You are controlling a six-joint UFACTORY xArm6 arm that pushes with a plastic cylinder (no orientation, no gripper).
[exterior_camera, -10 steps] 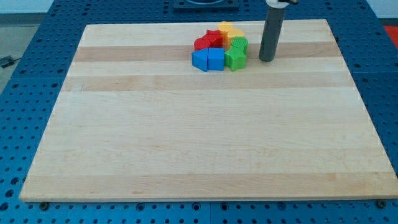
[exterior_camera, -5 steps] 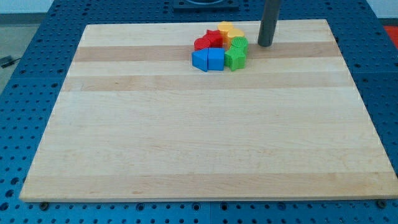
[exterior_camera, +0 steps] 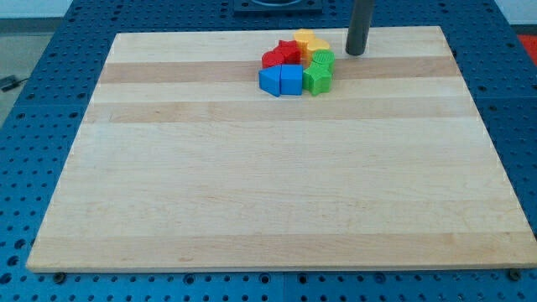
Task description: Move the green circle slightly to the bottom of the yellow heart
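The camera view takes in the whole wooden surface [exterior_camera: 277, 184], which lies on a blue perforated base [exterior_camera: 33, 101]. All the blocks sit in one tight cluster close to the surface's top edge, a little to the right of that edge's middle and well away from every corner.

My tip [exterior_camera: 356, 53] stands on the surface near the top edge, to the view's right of the cluster, apart from every block with bare wood between. The rod rises straight out of the top of the view. It ends plain, with no jaws, and it has hold of nothing.

The green circle [exterior_camera: 324, 59] is at the cluster's right side, the block nearest my tip, which sits up and to the right of it. Just up and left of it, toward the top edge, is a yellow block [exterior_camera: 310, 41]; its outline is too crowded to call a heart with certainty, and there may be two yellow pieces pressed together there. The green circle touches this yellow mass.

Below the green circle, touching it, is a green star [exterior_camera: 317, 78], the cluster's lower right piece. To the left of the star, two blue blocks [exterior_camera: 280, 80] sit side by side, forming the cluster's lower left; their exact shapes are hard to make out. Above them, two red blocks [exterior_camera: 281, 55] fill the upper left, the righthand one looking star-like, against the yellow.
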